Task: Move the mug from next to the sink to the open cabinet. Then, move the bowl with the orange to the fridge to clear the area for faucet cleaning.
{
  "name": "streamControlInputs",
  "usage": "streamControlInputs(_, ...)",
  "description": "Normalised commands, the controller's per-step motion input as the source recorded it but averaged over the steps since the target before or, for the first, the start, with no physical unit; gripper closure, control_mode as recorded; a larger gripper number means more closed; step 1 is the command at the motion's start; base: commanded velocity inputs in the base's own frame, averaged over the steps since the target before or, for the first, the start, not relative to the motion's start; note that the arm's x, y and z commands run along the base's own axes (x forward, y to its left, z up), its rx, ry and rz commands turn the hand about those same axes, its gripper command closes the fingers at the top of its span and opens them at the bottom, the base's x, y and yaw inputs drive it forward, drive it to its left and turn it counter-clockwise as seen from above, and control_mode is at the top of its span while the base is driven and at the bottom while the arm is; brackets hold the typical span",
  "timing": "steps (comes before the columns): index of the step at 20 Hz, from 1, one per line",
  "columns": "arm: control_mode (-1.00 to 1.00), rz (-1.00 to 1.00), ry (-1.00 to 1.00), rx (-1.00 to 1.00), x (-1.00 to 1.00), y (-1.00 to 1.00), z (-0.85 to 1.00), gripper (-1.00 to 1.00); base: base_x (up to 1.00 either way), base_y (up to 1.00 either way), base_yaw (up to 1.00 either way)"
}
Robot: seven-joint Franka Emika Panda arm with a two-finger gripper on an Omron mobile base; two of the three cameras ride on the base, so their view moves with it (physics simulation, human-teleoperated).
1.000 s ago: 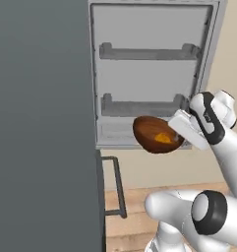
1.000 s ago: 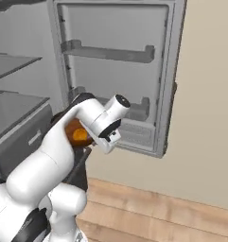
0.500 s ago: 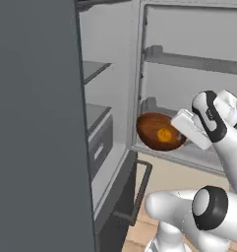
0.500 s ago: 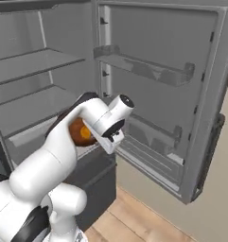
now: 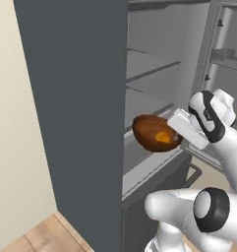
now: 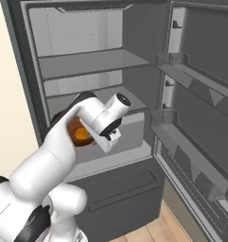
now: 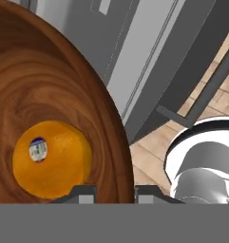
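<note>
I've got the bowl (image 5: 153, 133) in the gripper (image 7: 115, 192), pinched at the rim: the hand view has one fingertip on the inside of the wall and one on the outside. The orange (image 7: 52, 159) sits inside, low against the wall near the fingers, sticker facing the camera. The bowl looks tipped toward the hand in the left base view, but the fruit is well contained.

Position: the bowl is in the air at the mouth of the fridge (image 6: 87, 61), door swung wide to the right. It hangs about level with the lower shelf (image 6: 110, 158), just in front of the drawer (image 6: 132, 130), touching nothing I can make out. From the right base view the arm hides most of the bowl, so I can't judge depth past the shelf edge.

Progress, my read: sink, cabinet and mug aren't in these pictures, so I can't confirm the mug step. The bowl leg is late stage, with the carry done and placement not. Left: push in over a shelf, lower, level it out, let go, back out clear of the door bins (image 6: 181, 71).

Risk: tilt plus a rim-only grip, so the bowl could swing on contact.
</note>
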Motion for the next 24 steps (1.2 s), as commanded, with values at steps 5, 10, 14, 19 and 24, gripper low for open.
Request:
streamControlInputs(5, -1.00, 0.00, 0.02, 0.00, 0.92, -0.09, 0.00, 1.00, 0.00, 0.00, 0.00)
streamControlInputs(10, -1.00, -0.09, 0.02, 0.00, 1.00, -0.07, 0.26, 1.00, 0.00, 0.00, 0.00)
streamControlInputs(14, -1.00, -0.16, 0.01, -0.01, 0.88, 0.12, 0.13, 1.00, 0.00, 0.00, 0.00)
streamControlInputs(19, -1.00, -0.02, 0.02, 0.00, 0.13, 0.14, -0.04, 1.00, 0.00, 0.00, 0.00)
streamControlInputs(24, -1.00, -0.02, 0.02, -0.02, 0.44, 0.02, -0.17, 1.00, 0.00, 0.00, 0.00)
